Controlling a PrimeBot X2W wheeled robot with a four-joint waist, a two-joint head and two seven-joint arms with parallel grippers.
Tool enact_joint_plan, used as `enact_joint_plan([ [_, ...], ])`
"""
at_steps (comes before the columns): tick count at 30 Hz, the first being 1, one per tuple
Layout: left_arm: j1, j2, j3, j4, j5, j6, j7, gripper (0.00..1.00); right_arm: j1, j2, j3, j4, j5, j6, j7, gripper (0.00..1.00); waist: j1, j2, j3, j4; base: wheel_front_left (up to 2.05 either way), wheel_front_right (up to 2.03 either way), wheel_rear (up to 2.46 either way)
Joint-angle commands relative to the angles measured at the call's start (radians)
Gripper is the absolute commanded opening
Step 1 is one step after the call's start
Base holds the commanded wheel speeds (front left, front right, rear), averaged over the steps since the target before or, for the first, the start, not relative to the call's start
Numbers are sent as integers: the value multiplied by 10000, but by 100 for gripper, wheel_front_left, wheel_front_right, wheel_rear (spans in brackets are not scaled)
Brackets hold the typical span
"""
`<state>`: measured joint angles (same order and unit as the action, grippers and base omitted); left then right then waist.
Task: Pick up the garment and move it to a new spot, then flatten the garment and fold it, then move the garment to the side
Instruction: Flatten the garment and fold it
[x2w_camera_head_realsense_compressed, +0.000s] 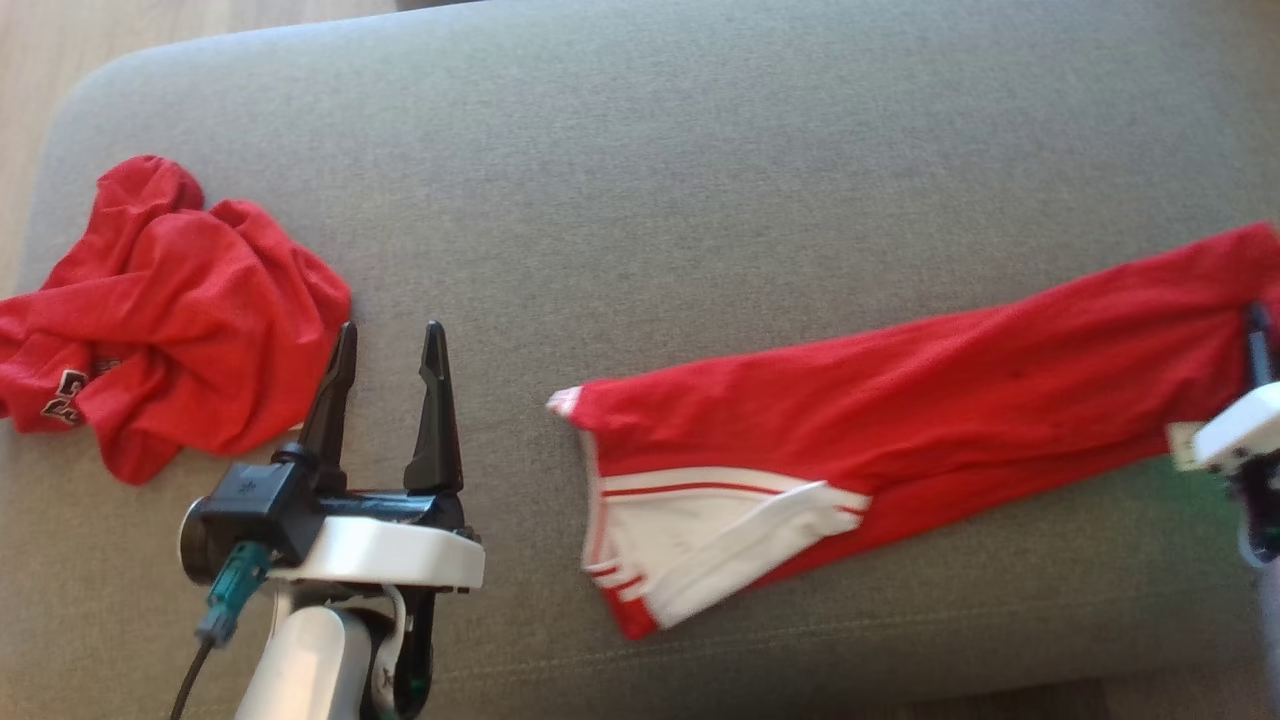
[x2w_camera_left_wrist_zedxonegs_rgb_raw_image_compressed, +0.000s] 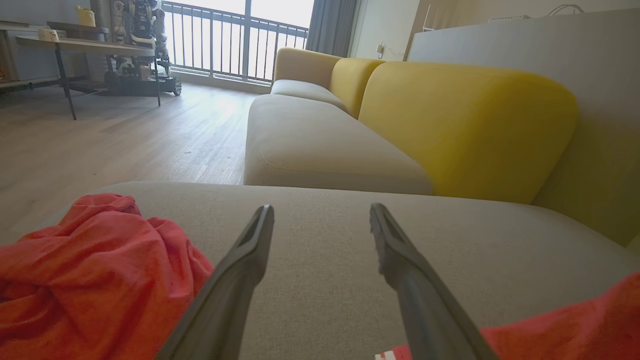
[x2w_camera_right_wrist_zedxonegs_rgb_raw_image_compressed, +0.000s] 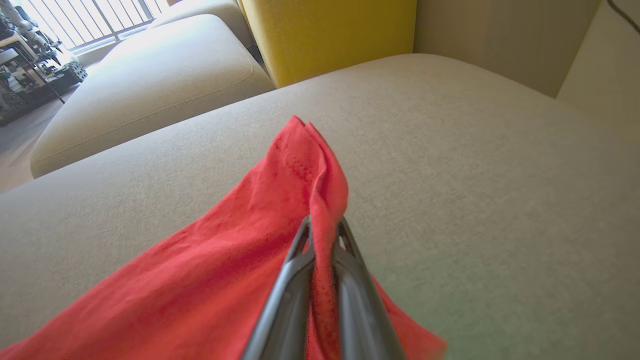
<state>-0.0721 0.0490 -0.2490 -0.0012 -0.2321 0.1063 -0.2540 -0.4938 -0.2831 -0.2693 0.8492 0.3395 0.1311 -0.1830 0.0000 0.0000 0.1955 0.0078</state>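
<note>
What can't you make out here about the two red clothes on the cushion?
The garment: right end hidden by the head view's edge and the right gripper.
The crumpled cloth, head view: print partly folded under, unreadable; left side cut off.
Right wrist view: the shut fingers hide the sides of the pinched fold.

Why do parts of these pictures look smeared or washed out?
Head view: the long red garment with white trim and the right gripper at the edge look smeared. Left wrist view: the balcony window is glared white. Right wrist view: the close dark fingers are out of focus.
</note>
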Motion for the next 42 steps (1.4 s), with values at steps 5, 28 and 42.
enact_joint_plan([
  [5,-399,12,174,-346,-196,208,-78,100,-677,-665,-275,413,-787,-4,104,0,0,0,-164,283,0,0,0],
  [28,24,12,42,-384,-288,480,-78,100,1260,1476,2773,-4090,592,-4,2342,0,0,0,-941,-82,0,0,0],
  [42,148,12,-55,-358,-285,563,-78,100,3679,2324,4594,-8615,3471,-4,4620,0,0,0,-1154,231,0,0,0],
])
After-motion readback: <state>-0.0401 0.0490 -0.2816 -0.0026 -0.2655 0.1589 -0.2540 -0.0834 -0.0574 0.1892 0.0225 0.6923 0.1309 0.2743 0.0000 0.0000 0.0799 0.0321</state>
